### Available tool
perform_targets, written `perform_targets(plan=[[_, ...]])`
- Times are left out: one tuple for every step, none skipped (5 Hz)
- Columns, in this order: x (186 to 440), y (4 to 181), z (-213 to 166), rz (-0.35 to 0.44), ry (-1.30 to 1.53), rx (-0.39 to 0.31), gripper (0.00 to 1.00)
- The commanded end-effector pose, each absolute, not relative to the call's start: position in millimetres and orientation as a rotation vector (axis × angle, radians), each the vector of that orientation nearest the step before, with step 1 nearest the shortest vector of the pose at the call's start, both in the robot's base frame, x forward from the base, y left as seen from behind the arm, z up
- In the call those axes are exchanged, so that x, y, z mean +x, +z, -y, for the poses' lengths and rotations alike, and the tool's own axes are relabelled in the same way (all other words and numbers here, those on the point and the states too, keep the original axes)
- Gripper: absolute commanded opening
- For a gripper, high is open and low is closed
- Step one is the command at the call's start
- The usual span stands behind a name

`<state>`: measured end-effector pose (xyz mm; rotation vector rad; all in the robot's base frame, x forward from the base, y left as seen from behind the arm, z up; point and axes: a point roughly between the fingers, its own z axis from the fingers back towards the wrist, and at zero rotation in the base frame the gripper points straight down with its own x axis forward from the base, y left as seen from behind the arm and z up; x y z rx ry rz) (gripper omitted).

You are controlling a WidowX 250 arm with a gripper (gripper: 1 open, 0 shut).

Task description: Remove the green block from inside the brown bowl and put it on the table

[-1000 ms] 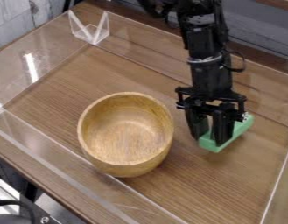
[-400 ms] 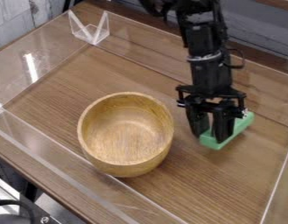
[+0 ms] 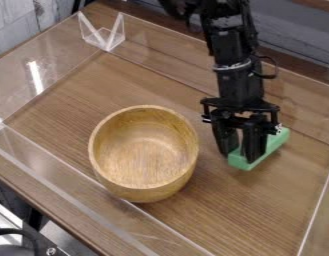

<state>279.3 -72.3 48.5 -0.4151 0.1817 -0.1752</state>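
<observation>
Black end effector (image 3: 248, 143) angled steeply downward, fingers closed on the green block (image 3: 259, 150). Block outside the brown bowl (image 3: 144, 152), down at the desk (image 3: 153, 85) surface near the right edge, just beside the bowl's right rim but apart from it; contact with the surface not discernible. Bowl upright toward the front edge of the desk, interior bare. Clear acrylic walls (image 3: 40, 65) along the desk edges. No legible brands, labels or writing on any item.

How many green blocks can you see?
1. The green block sits on the table right of the brown bowl, gripped by the end effector. The bowl is empty.
</observation>
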Motion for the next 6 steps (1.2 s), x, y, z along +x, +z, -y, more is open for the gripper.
perform_targets(plan=[[290.8,63.7,70.7,-0.126,-0.189,-0.424,0.0],[291.0,64.9,69.7,-0.131,-0.188,-0.431,0.0],[291.0,66.1,68.9,-0.135,-0.187,-0.437,0.0],[290.6,67.6,68.4,-0.141,-0.186,-0.443,0.0],[290.4,68.5,67.7,-0.146,-0.185,-0.449,0.0],[290.1,69.6,67.1,-0.152,-0.184,-0.455,0.0]])
